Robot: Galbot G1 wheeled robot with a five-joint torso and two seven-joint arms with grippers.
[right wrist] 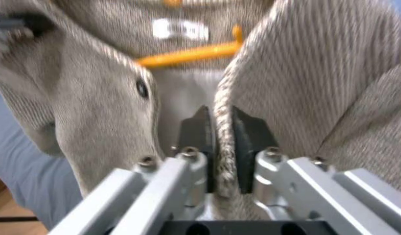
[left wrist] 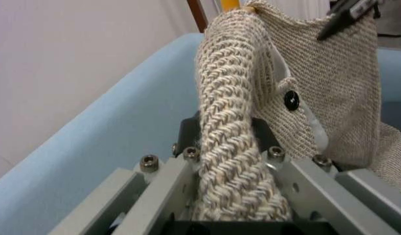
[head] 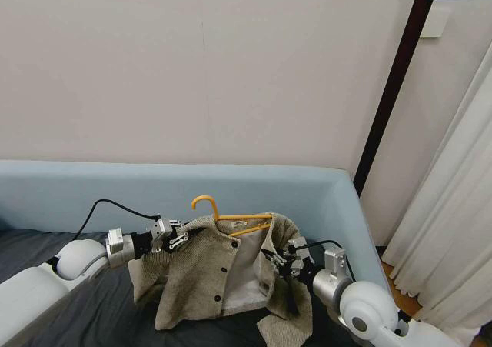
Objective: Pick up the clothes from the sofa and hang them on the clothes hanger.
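Head view: a beige cardigan [head: 207, 274] on an orange hanger [head: 234, 222] hangs over the blue sofa [head: 77, 193], stretched between the left gripper [head: 175, 235] and the right gripper [head: 280, 261].

Left wrist view: the jaws are clamped on the thick knitted edge (a black button [left wrist: 291, 100] sits just beyond).

Right wrist view: the black pads [right wrist: 250, 139] pinch the other front edge.

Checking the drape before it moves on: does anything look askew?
Yes. The orange hanger lies tilted inside the cardigan, hook leaning to the robot's left, hung on nothing. Left claw and right claw pinch the fabric edges.
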